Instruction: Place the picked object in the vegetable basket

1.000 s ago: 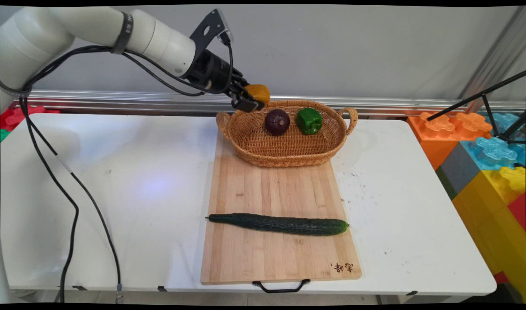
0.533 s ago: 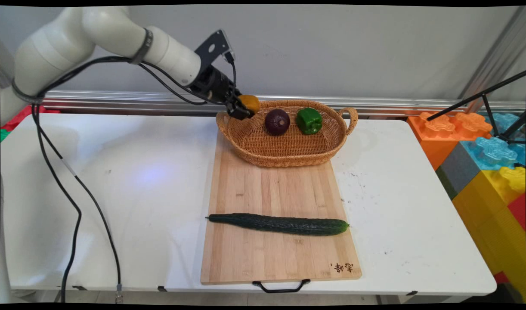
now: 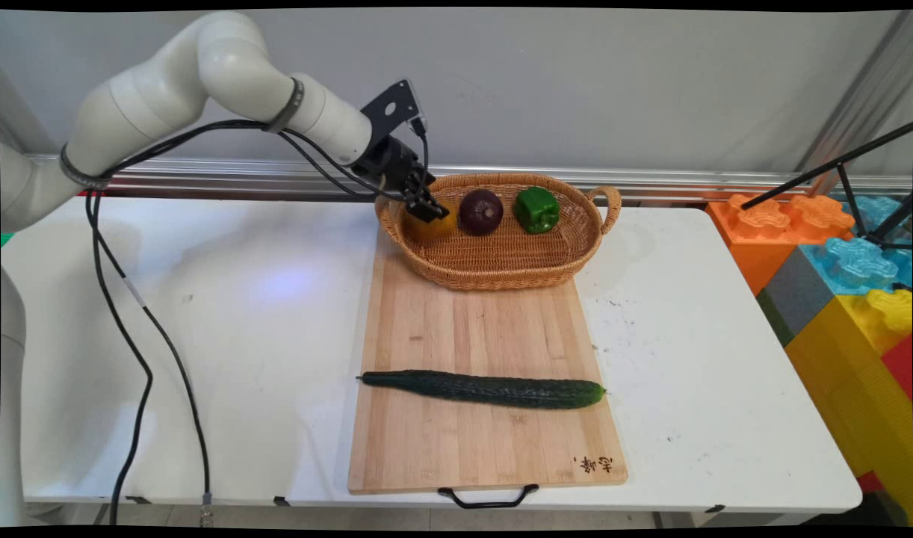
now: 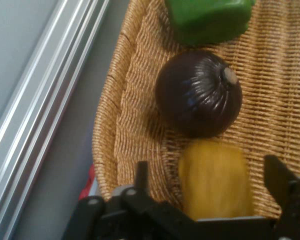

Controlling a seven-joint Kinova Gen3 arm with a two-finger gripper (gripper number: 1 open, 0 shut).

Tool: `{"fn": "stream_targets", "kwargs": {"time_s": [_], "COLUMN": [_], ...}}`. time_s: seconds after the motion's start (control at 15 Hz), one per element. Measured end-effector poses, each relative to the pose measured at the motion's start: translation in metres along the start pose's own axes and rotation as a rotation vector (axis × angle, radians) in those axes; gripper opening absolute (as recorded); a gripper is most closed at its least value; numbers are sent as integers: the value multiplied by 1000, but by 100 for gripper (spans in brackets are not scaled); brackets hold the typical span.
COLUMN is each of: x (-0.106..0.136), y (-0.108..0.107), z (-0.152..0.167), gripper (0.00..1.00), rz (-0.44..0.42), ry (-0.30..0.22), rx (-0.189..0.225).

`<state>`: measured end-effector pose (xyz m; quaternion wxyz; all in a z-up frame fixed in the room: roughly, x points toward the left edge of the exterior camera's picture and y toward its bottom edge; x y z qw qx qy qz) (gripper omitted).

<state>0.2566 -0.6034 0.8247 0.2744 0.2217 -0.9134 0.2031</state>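
Woven wicker basket (image 3: 501,273) sits at the far end of a bamboo cutting board (image 3: 486,441) on the white surface (image 3: 202,336). At its left end the black pincer (image 3: 429,210) has its fingers spread wide on either side of a yellow pepper (image 4: 215,182), apart from it. Beside it lie a red onion (image 3: 480,211) and green pepper (image 3: 536,209). A cucumber (image 3: 486,389) crosses the board's near part.
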Motion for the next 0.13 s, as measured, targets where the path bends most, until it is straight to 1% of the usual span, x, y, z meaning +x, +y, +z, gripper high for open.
{"fn": "stream_targets", "kwargs": {"time_s": [0.13], "x": [0], "y": [1], "z": [4], "gripper": [100], "rz": [3], "ry": [-1], "rx": [-4]}}
